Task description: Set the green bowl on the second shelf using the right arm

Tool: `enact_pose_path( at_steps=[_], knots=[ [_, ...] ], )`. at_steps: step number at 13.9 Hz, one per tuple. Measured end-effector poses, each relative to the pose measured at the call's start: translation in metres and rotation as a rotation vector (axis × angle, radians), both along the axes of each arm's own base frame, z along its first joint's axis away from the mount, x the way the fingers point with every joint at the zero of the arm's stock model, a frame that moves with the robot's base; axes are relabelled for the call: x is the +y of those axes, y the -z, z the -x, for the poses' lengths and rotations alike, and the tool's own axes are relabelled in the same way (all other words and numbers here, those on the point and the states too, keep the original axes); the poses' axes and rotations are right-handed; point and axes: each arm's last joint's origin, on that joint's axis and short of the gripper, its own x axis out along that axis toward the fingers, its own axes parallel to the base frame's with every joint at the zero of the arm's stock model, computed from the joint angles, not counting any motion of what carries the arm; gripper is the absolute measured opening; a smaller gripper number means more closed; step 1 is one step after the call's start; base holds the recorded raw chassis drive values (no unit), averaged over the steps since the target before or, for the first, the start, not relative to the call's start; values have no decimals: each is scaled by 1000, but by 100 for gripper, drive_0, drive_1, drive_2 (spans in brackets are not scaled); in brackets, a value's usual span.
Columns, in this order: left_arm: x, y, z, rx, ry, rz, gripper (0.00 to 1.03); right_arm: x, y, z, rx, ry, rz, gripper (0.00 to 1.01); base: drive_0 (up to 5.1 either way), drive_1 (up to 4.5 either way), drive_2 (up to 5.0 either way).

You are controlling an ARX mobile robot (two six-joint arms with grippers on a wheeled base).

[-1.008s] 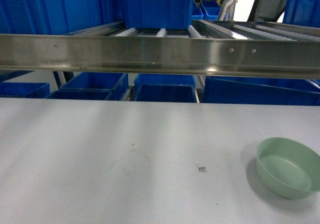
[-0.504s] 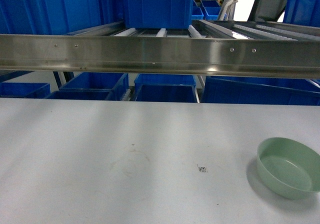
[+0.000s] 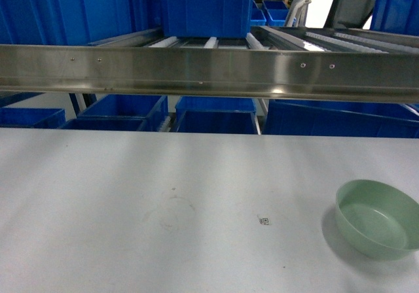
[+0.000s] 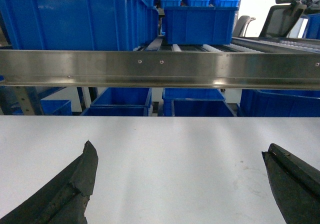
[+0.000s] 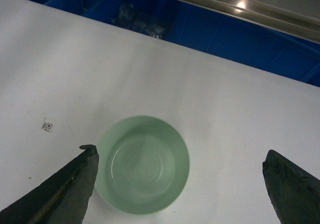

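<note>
1. Right end effector (image 5: 180, 184) above the bench (image 5: 60, 69), looking down, jaws spread wide, nothing held.
2. Dark fingers (image 5: 65, 189) at the lower left and lower right corners of the right wrist view; left one's tip just beside the bowl's rim, contact not clear.
3. Bowl (image 5: 143, 163) upright on the bench between those fingers, nearer the left one, empty, pale green.
4. Seen from the head view: bowl (image 3: 378, 218) at the bench's right edge, low in the picture, well apart from the shelf above.
5. Small square printed marker (image 3: 265, 221) on the bench left of the bowl, apart from it.
6. Left end effector (image 4: 182, 184) also spread wide and empty, fingers (image 4: 62, 191) at the lower corners over bare bench (image 4: 170, 154), facing the rack.
7. Shelf (image 3: 209, 70) shown as a wide steel front bar with white roller rails behind it, beyond the bench's far edge.
8. Blue crate (image 3: 206, 10) standing on the rollers near the middle; more crates (image 3: 215, 120) on the tier below.
9. Neither end effector visible in the head view.
</note>
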Motion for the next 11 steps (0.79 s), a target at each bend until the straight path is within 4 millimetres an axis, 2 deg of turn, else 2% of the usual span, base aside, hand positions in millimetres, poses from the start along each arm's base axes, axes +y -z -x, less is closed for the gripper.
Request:
enact_pose_path(
  at_steps=[2,5,6,10,11],
  knots=[
    [0,0,0,0,0,0,98,3,5,-14,39,-19,6,98,0,0,0],
    [0,0,0,0,0,0,98,8,15,-21,83,-41,22,98,0,0,0],
    [0,0,0,0,0,0,98,7,28,-28,119,-35,46,98,0,0,0],
    [0,0,0,0,0,0,98,5,57,-42,196,-41,80,98,0,0,0],
    [0,0,0,0,0,0,98,0,79,-51,257,-35,98,98,0,0,0]
  ],
)
